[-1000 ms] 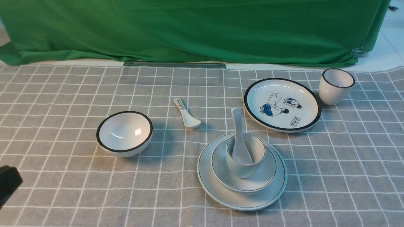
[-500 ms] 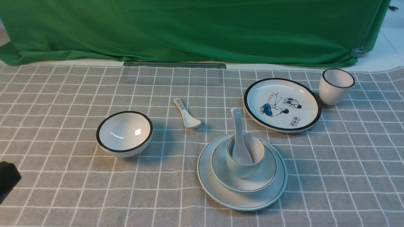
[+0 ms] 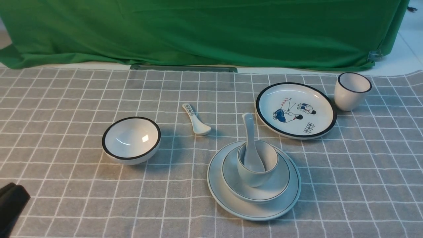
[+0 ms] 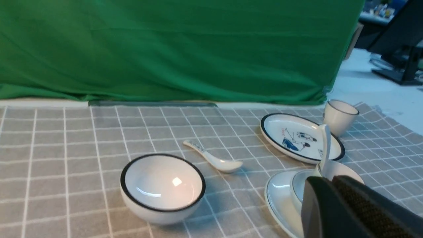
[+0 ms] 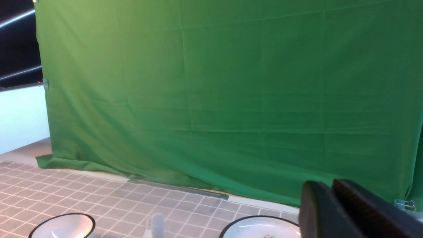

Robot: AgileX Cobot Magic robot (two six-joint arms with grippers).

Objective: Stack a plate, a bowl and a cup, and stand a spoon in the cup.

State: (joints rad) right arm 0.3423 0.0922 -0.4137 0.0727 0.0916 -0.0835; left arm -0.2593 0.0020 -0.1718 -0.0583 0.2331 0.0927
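The plate (image 3: 218,195), bowl (image 3: 231,190), cup (image 3: 252,177) and spoon (image 3: 251,148) form the finished assembly, the bowl resting on the plate, the cup upright within it, and the spoon leaning inside, handle raised. The recent change is confined to the arms: in the front view, the dark end of the left arm (image 3: 12,210) sits lower and extends farther inward than half a second earlier, well apart from the stack. The stack's arrangement matches the earlier frames, which suggests that only retreat or rest remains. The left gripper (image 4: 330,181) has its jaws pressed together, holding nothing; whether those of the right gripper (image 5: 330,185) touch or stand slightly apart cannot be told.
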